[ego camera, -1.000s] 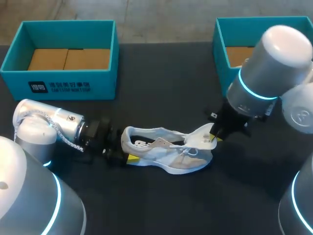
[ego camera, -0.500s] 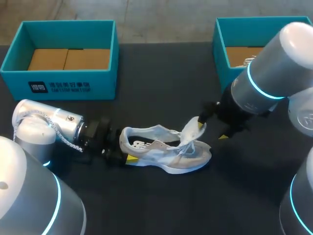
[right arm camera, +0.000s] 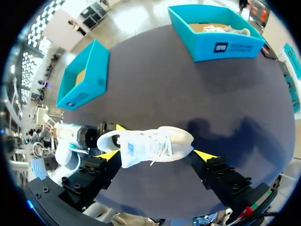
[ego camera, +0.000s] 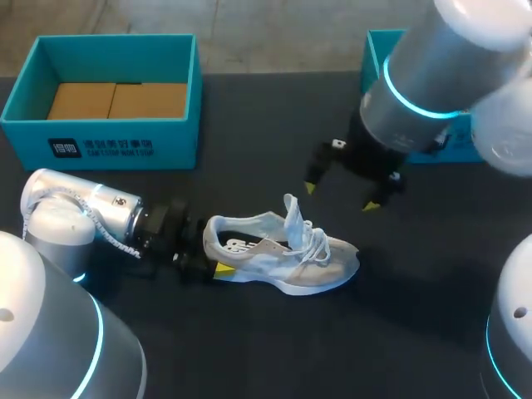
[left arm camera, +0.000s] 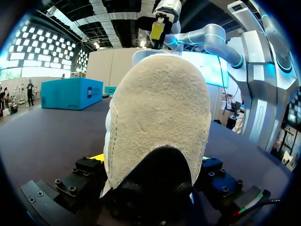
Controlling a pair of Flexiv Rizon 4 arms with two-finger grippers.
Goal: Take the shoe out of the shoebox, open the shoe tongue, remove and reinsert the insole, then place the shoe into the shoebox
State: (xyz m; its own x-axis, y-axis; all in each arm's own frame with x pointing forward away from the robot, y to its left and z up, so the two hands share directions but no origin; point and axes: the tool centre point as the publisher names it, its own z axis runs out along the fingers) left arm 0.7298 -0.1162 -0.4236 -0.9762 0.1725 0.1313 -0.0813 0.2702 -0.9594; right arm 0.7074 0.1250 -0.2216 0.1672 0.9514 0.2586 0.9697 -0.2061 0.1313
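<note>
1. Your left gripper (ego camera: pixel 202 264) lies low over the desk (ego camera: pixel 266 141), closed on the heel of the white shoe (ego camera: pixel 283 253). In the left wrist view the heel fills the space between its two fingers.
2. The shoe rests on the desk, out of both boxes, with its heel at your left gripper and its toe pointing toward your right side. Its tongue (ego camera: pixel 293 218) stands up above the laces.
3. Your right gripper (ego camera: pixel 340 197) hangs above the front part of the shoe. Its fingers are spread wide and touch nothing. In the right wrist view the shoe shows below, between the two yellow tips.
4. Farther back on your left stands an open teal shoebox (ego camera: pixel 108 91) with a brown bottom.
5. A second teal shoebox (right arm camera: pixel 221 35) stands at the far right. Your right arm partly hides it in the head view, and something white lies inside it.
</note>
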